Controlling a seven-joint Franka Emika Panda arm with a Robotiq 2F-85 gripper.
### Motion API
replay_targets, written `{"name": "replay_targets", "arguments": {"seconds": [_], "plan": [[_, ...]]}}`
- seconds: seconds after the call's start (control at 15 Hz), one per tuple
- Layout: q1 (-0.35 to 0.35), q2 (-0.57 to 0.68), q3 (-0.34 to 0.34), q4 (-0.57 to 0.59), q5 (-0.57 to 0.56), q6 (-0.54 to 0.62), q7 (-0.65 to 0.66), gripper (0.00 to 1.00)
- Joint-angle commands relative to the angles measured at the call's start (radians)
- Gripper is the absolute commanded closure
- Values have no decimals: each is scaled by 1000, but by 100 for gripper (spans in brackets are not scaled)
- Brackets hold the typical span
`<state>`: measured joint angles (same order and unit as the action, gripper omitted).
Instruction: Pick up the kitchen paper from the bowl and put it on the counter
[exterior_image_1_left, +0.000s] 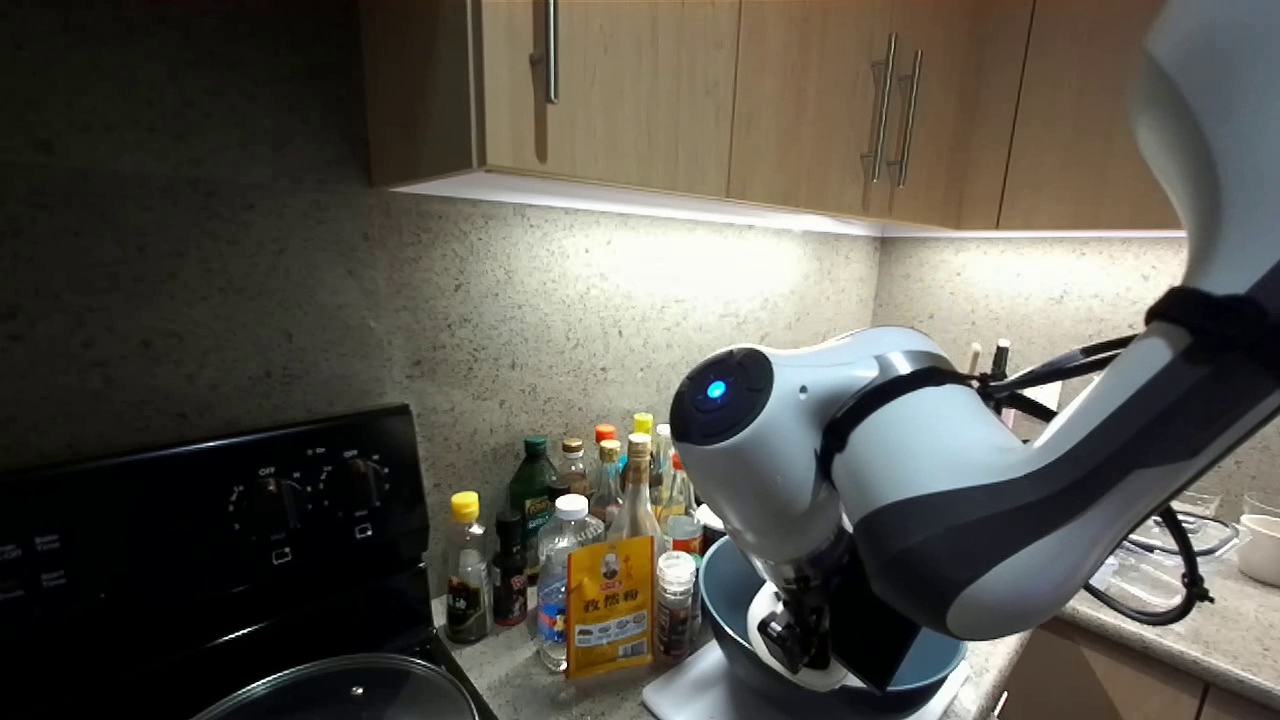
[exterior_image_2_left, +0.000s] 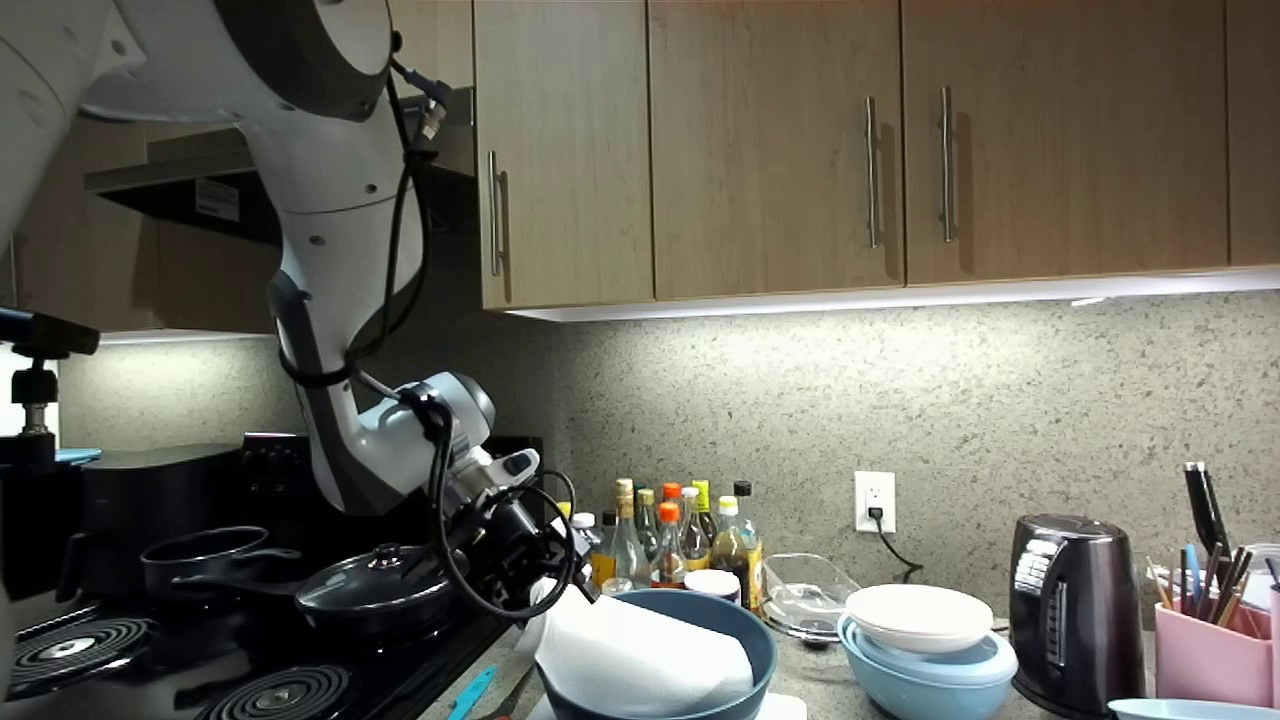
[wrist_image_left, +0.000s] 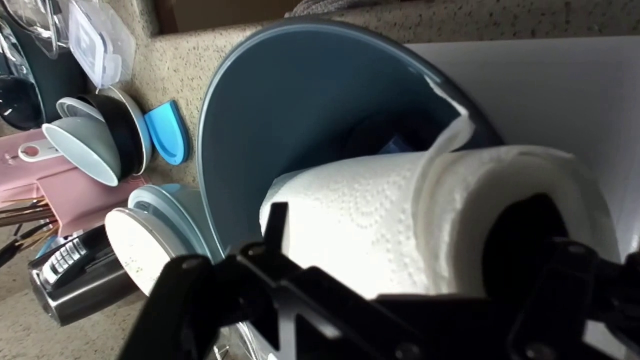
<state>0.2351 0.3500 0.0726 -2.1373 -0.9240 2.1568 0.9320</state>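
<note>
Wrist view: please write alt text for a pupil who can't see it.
A white kitchen paper roll rests in a large blue-grey bowl, the robot's open fingers in front of it. At left, a black kettle stands on the speckled counter.

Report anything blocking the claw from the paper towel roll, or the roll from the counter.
Nothing visible stands between the claw and the paper towel roll. The roll lies partly inside the blue-grey bowl, whose wall stands between it and the counter; it likely needs lifting out.
</note>
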Motion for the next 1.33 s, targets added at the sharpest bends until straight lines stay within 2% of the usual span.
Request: {"name": "replay_targets", "arguments": {"seconds": [0.0, 0.47, 0.73, 1.27], "plan": [[-2, 3, -7, -10, -21, -8, 31, 27], [0, -4, -11, -15, -21, -9, 35, 73], [-9, -51, -7, -51, -2, 1, 34, 97], [-42, -224, 0, -166, 10, 36, 65, 97]]}}
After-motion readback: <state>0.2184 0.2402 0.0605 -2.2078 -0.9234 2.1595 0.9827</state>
